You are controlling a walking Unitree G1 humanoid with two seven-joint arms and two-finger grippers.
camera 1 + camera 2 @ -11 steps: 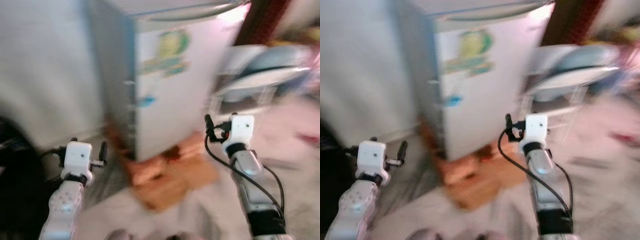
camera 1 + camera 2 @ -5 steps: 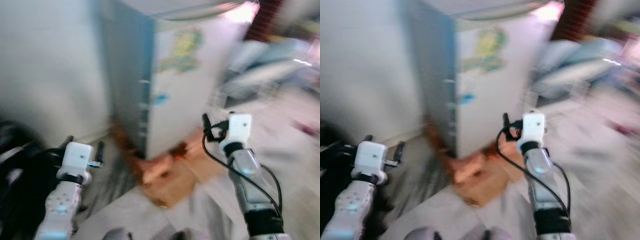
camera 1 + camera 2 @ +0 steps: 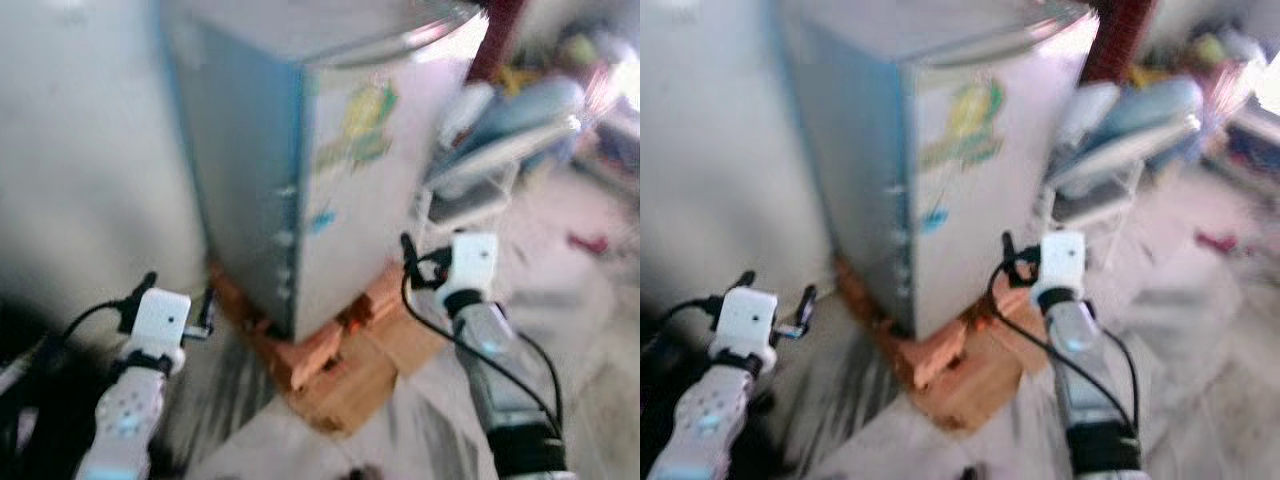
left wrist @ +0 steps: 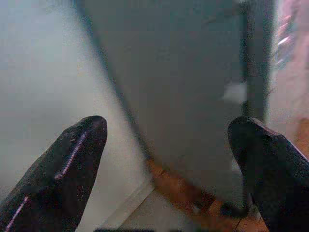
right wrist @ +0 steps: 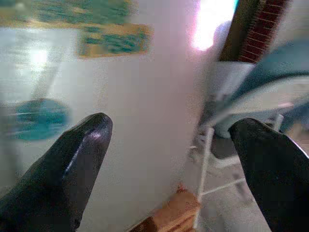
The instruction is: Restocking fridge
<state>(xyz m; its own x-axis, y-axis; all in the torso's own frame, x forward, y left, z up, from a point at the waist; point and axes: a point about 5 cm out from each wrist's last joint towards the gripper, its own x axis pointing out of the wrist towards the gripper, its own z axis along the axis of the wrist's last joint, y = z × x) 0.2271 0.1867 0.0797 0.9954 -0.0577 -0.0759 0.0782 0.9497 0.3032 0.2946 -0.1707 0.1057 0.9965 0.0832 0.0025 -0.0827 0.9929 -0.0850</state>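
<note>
The tall grey-white fridge [image 3: 330, 170] with green stickers on its door stands shut on an orange wooden base [image 3: 340, 365], just ahead of and between the spread-fingered, empty left gripper [image 3: 178, 300] and right gripper [image 3: 418, 262]; heavy and rigid, probably best pulled at the door edge

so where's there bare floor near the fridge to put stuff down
The pale floor beyond the right hand, between the fridge and the pink clutter at far right, looks bare. So does the grey strip between the left hand and the wooden base. The white chair beside the fridge takes up the floor there.
</note>
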